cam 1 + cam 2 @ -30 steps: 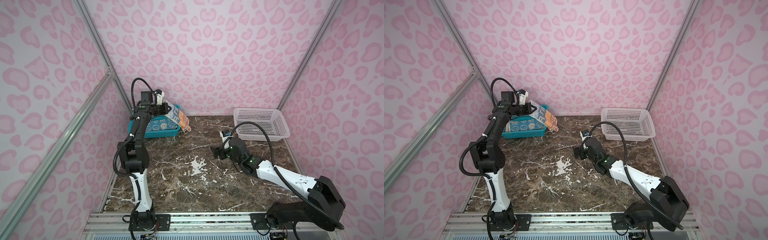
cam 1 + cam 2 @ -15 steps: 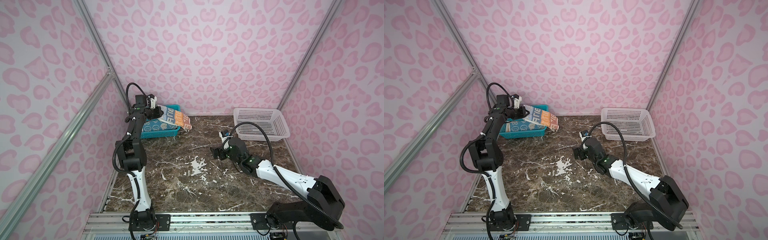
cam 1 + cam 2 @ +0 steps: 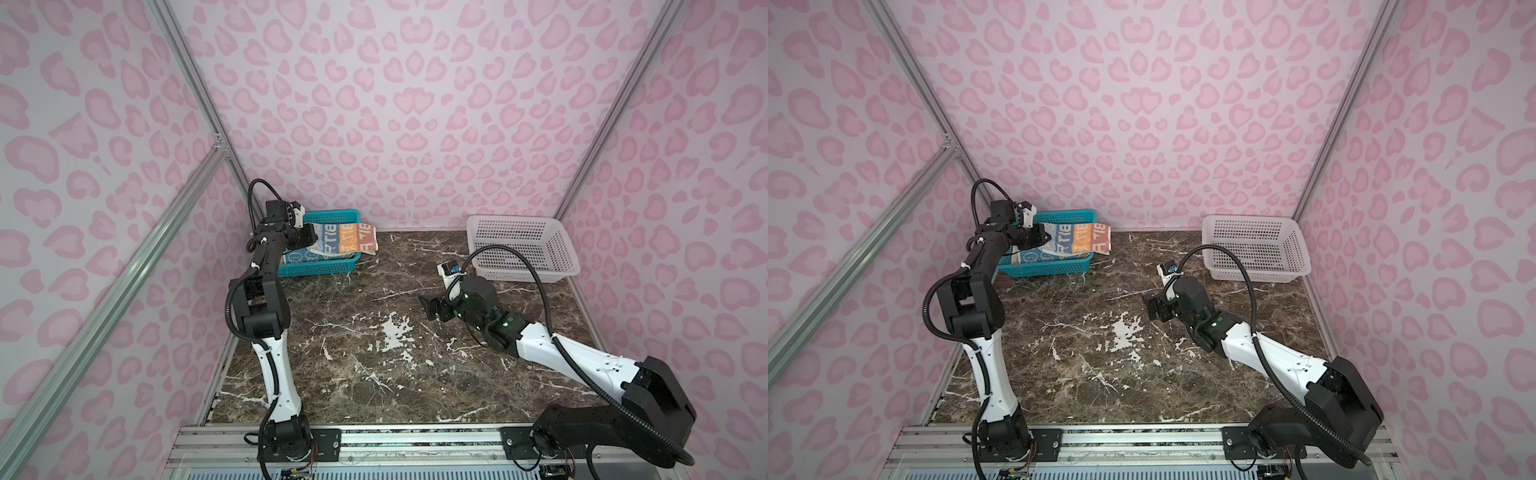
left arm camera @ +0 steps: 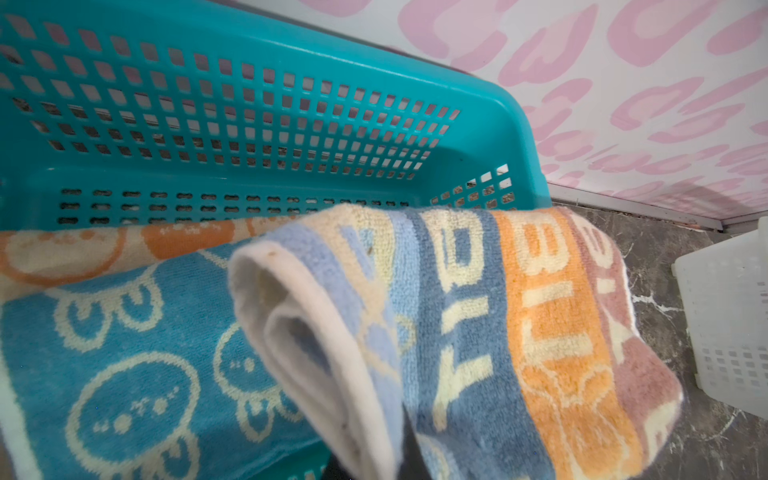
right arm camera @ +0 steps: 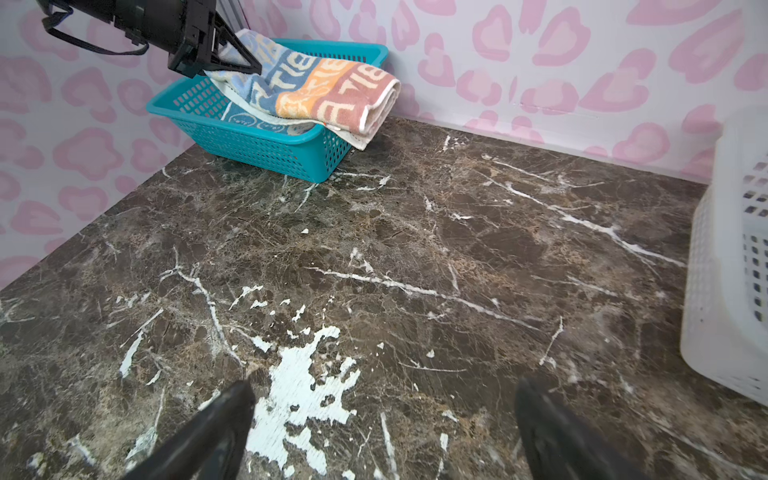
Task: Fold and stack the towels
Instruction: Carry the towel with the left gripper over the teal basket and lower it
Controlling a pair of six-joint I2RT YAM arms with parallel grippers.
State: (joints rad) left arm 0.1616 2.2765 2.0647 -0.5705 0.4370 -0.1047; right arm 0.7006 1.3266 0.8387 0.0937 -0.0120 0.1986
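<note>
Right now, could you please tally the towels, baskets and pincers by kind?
Towels: 3 - lettered towel, blue towel, orange-cream towel
Baskets: 2 - teal basket, white basket
Pincers: 2 - left pincer, right pincer
Total: 7

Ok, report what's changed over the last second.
The left gripper, shut on the lettered towel, came down toward the teal basket, so the towel now drapes across its rim instead of hanging above. The right gripper stayed open over the table; the white basket is unmoved.
</note>
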